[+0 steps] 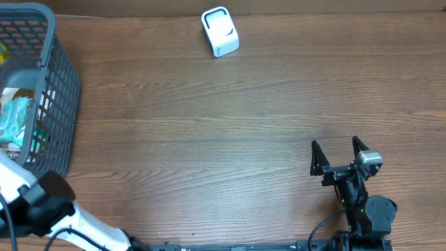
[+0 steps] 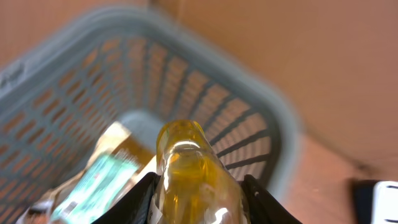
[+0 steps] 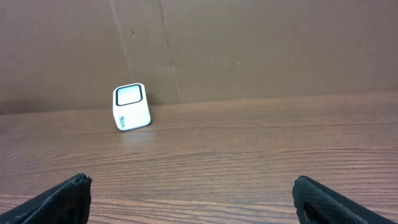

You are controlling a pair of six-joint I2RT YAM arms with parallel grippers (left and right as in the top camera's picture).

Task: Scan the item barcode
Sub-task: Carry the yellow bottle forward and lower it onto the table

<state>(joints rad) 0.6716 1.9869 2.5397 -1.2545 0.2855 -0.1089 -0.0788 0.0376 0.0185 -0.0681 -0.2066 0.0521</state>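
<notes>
Only the left wrist view shows us the left gripper (image 2: pixel 199 186): its dark fingers (image 2: pixel 142 196) press against both sides of a clear bottle of yellow liquid (image 2: pixel 186 155), so the jaws are grasping it. The bottle points away from the camera, above the open top of the grey plastic basket (image 2: pixel 261 118). Inside the basket, below and to the left of the bottle, lies a green packet (image 2: pixel 96 183); the picture is blurred, so we cannot read any label or find a barcode.

From overhead we get the layout that the wrist views lack. The basket (image 1: pixel 49 90) stands at the left edge of the wooden table (image 1: pixel 209 139) with the packet (image 1: pixel 15 118) inside. The left arm (image 1: pixel 42 202) reaches up from the lower left corner and leaves the frame, so its jaws are hidden here. A sliver of yellow shows at the frame's left edge above the basket, too small for us to name. The white barcode scanner (image 1: pixel 219 31) sits at the far edge of the table, well apart from the basket. The right gripper (image 1: pixel 336 145) rests low on the right, jaws spread wide and holding nothing.

The right wrist view confirms this: its two fingers (image 3: pixel 59 199) stand far apart at the bottom corners, with bare table between them, and the scanner (image 3: pixel 131 107) faces it, its dark window tilted up, before a cardboard wall (image 3: pixel 249 50)
</notes>
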